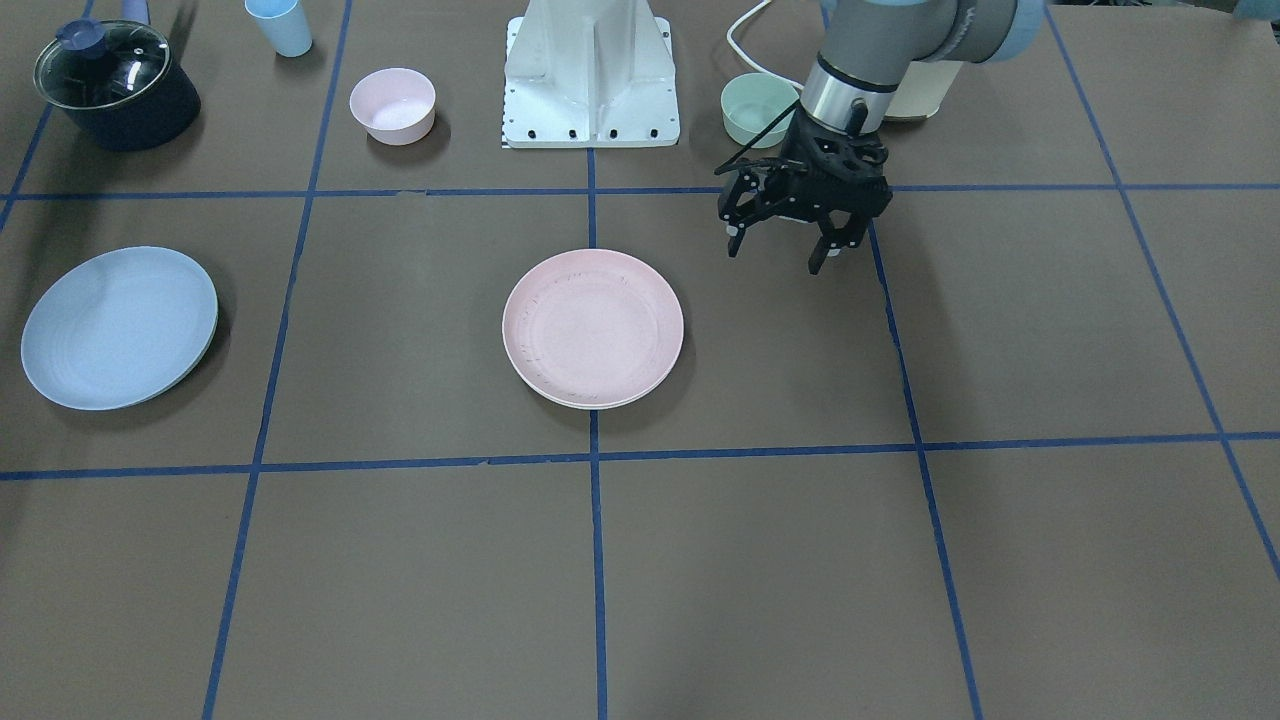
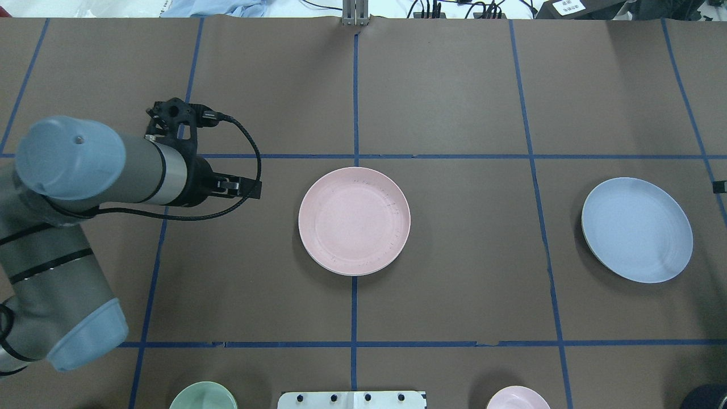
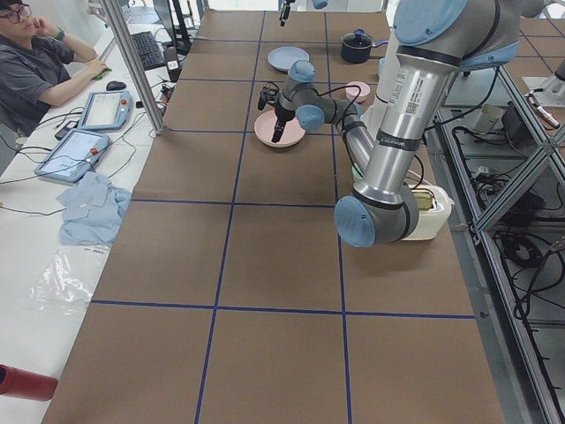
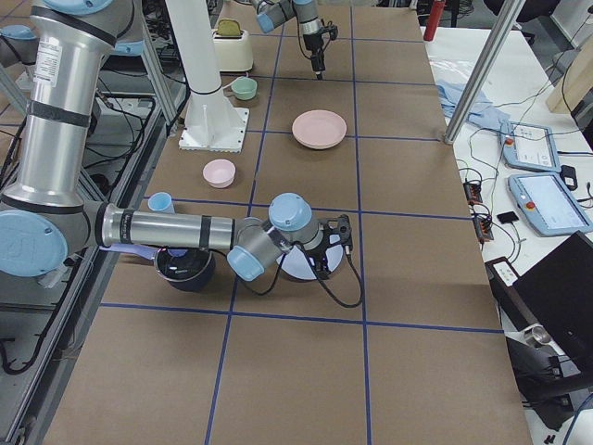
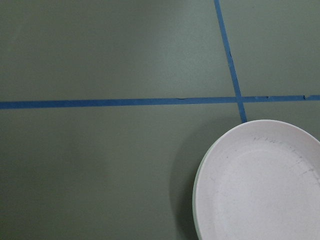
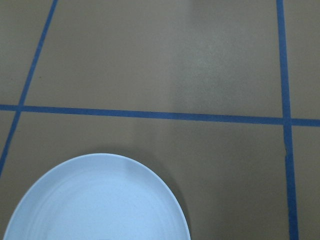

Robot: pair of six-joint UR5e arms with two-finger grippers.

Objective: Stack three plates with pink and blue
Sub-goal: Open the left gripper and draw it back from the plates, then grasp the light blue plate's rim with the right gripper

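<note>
The pale pink plate point(image 1: 593, 328) lies at the table's centre, and also shows in the overhead view point(image 2: 354, 220) and the left wrist view point(image 5: 260, 185). A thin cream-white rim point(image 1: 585, 403) shows under its edge, as of a plate beneath it. The light blue plate point(image 1: 118, 327) lies alone on the robot's right side point(image 2: 636, 229) point(image 6: 100, 200). My left gripper point(image 1: 778, 250) hangs open and empty above the table, beside the pink plate on the robot's left side. My right gripper point(image 4: 341, 232) shows only in the exterior right view, by the blue plate; it is open.
Along the robot's side stand a small pink bowl point(image 1: 392, 105), a mint-green bowl point(image 1: 755, 108), a blue cup point(image 1: 280, 25), a dark pot with a glass lid point(image 1: 115, 85) and the white robot base point(image 1: 590, 75). Blue tape lines grid the brown table.
</note>
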